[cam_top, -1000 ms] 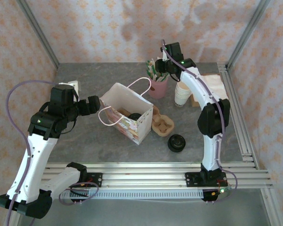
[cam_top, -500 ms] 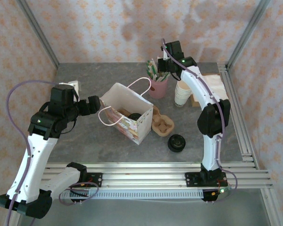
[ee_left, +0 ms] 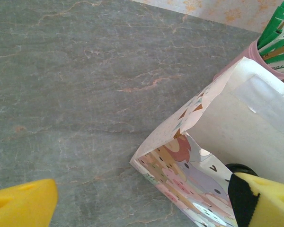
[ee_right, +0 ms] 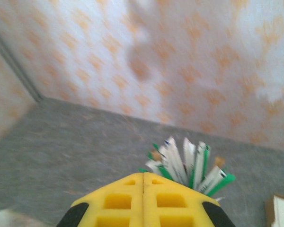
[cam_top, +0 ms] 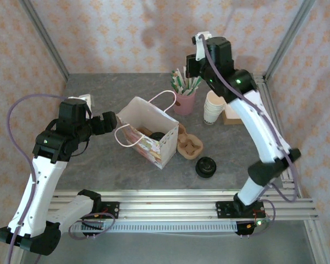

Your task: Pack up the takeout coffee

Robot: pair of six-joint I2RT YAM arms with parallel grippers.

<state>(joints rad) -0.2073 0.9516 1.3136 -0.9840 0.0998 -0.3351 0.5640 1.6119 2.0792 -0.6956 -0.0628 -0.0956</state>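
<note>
One takeout coffee (cam_top: pixel 205 166), dark under its black domed lid, is seen standing loose on the table (cam_top: pixel 99 170), just in front of the brown pulp cup carrier (cam_top: pixel 189 146) and near the right side of the patterned paper bag (cam_top: pixel 148 124). A second coffee (cam_top: pixel 157 136) is picked out by its black lid down inside the open bag, so the job is judged about half done: one cup packed, one not yet in. The left gripper (cam_top: pixel 113 121) is held spread wide at the bag's left rim, beside the handle; in the left wrist view the bag's corner is framed between the yellow fingers (ee_left: pixel 21 208), with no contact that can be made out. The right gripper (cam_top: pixel 191 70) is raised at the back of the table, above the pink cup of green-and-white packets (cam_top: pixel 184 100), its fingers pressed together with nothing discernible between them. It is well apart from the loose coffee, which has to be reached and lowered into the bag.
</note>
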